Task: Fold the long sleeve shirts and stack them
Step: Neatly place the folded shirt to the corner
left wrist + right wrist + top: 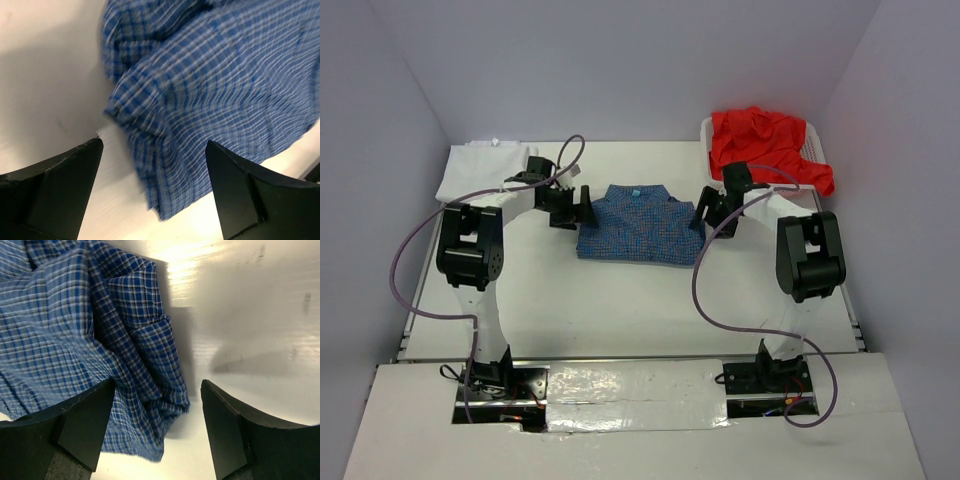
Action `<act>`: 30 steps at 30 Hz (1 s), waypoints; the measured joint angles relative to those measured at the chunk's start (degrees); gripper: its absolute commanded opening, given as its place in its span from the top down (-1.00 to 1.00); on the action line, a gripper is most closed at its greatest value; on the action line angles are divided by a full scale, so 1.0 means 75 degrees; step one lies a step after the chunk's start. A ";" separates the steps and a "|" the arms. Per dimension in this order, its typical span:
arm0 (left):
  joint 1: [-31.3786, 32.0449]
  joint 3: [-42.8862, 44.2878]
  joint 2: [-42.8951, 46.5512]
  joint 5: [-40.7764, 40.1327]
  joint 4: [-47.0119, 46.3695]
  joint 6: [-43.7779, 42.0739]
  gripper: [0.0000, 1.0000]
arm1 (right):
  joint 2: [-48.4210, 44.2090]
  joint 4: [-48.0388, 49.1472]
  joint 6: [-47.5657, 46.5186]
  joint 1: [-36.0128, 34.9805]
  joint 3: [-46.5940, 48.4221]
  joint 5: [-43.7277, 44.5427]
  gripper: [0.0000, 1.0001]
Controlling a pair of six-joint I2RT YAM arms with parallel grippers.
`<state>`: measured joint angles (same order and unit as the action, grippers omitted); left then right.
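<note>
Altogether three shirts: blue (640,225), white (480,170), red (770,145).

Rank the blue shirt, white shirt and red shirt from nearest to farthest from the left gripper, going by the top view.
Measured from the left gripper:
1. Blue shirt: right beside the gripper, at the middle of the table.
2. White shirt: in the far-left corner, behind the left arm.
3. Red shirt: in the far-right corner, heaped in the basket.
</note>
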<state>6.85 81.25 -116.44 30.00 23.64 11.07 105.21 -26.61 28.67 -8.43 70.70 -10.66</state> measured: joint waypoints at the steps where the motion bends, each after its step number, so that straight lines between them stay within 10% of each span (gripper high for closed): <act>1: 0.0000 0.0000 -0.0058 0.0117 -0.0143 0.0122 -0.99 | 0.0122 0.0064 0.0006 0.0000 -0.0006 -0.0085 -0.54; 14: 0.0160 0.0329 -0.0953 0.1851 -0.1798 0.1043 -0.93 | 0.0367 0.1306 0.0621 -0.0009 -0.0612 -0.1207 -0.34; 21: 0.0184 -0.0020 -0.1451 0.2565 -0.2760 0.1553 0.97 | 0.0364 0.1804 0.0866 -0.0073 -0.0828 -0.1527 -0.29; 30: 0.0023 -0.0230 -0.1274 0.2812 -0.2684 0.1419 1.00 | 0.0122 0.1743 0.0758 -0.0111 -0.1049 -0.1495 -0.30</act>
<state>7.03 79.53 -125.99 51.09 3.51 21.71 106.13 -13.54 34.35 -9.26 62.83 -21.87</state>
